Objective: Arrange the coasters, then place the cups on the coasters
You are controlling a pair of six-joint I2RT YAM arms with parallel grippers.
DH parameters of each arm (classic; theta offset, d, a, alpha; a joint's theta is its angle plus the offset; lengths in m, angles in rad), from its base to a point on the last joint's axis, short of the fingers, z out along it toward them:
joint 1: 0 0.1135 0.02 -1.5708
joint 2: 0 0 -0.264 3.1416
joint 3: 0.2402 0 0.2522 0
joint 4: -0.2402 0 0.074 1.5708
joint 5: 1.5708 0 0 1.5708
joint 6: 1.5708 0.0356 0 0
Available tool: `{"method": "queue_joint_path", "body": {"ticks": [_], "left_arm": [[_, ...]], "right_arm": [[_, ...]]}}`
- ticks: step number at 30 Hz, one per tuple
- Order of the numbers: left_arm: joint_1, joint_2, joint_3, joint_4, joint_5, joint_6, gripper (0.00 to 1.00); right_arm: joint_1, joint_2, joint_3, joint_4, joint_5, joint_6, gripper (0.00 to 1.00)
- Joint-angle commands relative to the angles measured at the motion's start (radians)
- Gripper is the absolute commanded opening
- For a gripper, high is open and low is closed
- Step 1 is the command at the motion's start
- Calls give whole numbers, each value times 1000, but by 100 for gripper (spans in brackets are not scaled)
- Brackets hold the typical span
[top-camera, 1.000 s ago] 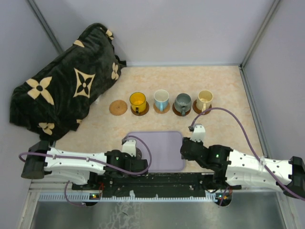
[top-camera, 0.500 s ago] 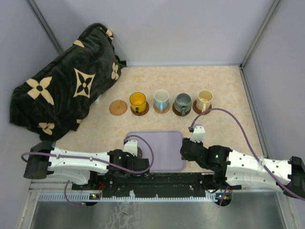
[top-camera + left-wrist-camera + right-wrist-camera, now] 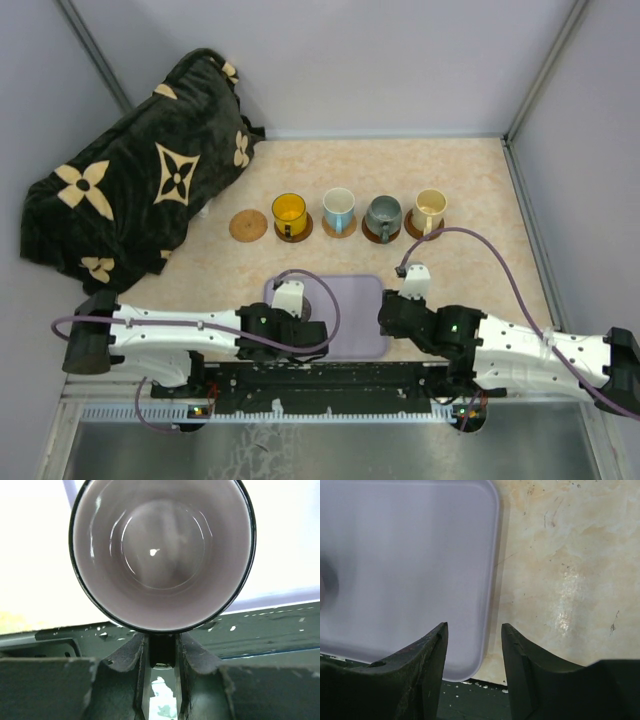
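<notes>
The mauve mug (image 3: 162, 555) is held by its handle, pinched between the closed left fingers (image 3: 140, 650), at the lavender tray's (image 3: 350, 315) left end. At its 11 o'clock, a bare wooden coaster (image 3: 248, 225) lies on the desk (image 3: 470, 180). From that coaster's 3 o'clock, the yellow mug (image 3: 289, 212), light-blue mug (image 3: 339, 208), grey-green mug (image 3: 383, 213) and cream mug (image 3: 430, 206) are lined up on coasters. The right fingers (image 3: 436, 647) are kept partly open and empty above the tray's right edge.

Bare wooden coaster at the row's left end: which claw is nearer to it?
Left. The left claw, gripping the mauve mug over the lavender tray, is nearer the coaster; the right claw is farther right, at the tray's right edge.
</notes>
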Motion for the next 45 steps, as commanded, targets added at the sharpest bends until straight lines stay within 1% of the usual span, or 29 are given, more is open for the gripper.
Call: {"method": "queue_joint_path", "body": {"ticks": [1,4,8,17,20,24,27,30,33,37,45], "left_arm": [[31,-5,108,-35,-131,85,0],[76,-35,104,4,-130,145,0],[167,-103,75,49,-116,227,0],[372,-228,87,51,-145,384,0],[459,-244,70,88,-133,481,0],[630,-262,24,246,-19,661,0],[765,-248,20,346,55,767,0],[889,-208,35,402,135,840,0],[970,-164,48,472,180,889,0],[1030,-92,59,549,179,927,0],[1051,-9,27,781,132,992,0]], "right_arm": [[7,-7,2,15,31,18,48],[8,-12,3,12,36,17,48],[7,-21,8,2,46,17,48],[8,-20,-11,12,54,30,48],[7,-15,-18,17,50,32,48],[8,-16,-13,14,57,32,48],[8,-19,-1,-4,67,33,48],[7,-29,6,-24,77,36,48],[8,-41,5,-37,90,41,48],[8,-48,5,-45,105,45,48],[7,-42,33,-69,133,47,48]]}}
